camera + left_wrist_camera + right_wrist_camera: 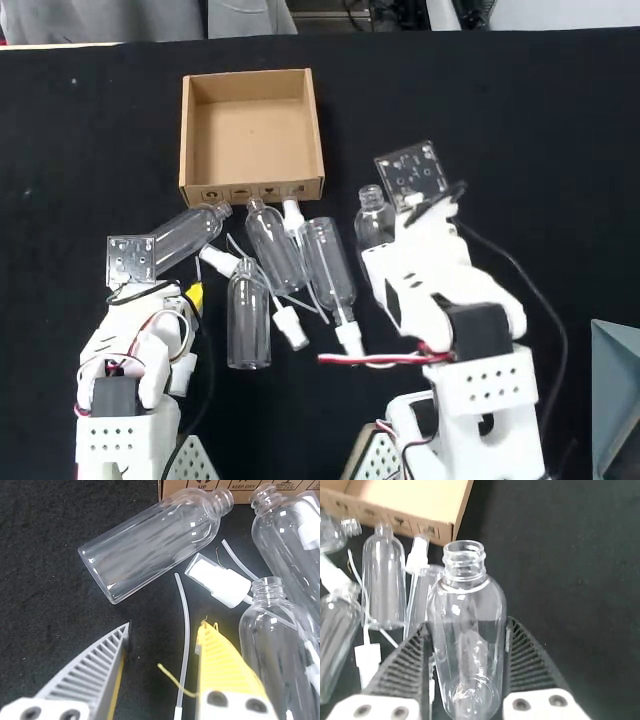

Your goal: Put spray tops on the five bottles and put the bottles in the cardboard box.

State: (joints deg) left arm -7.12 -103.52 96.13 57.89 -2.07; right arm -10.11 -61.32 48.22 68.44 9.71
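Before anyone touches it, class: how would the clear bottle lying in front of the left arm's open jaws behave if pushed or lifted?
The bottle lies on its round side, so a sideways push would probably roll it. It looks empty and see-through, so it is likely light for its size. Its smooth, glossy wall might slip between jaws.

A black table [560, 150] spreads across the frame, with a tangle of dark cables [370, 12] just past its far edge at top centre and a grey-blue angular object [617, 400] cut off at the lower right edge.
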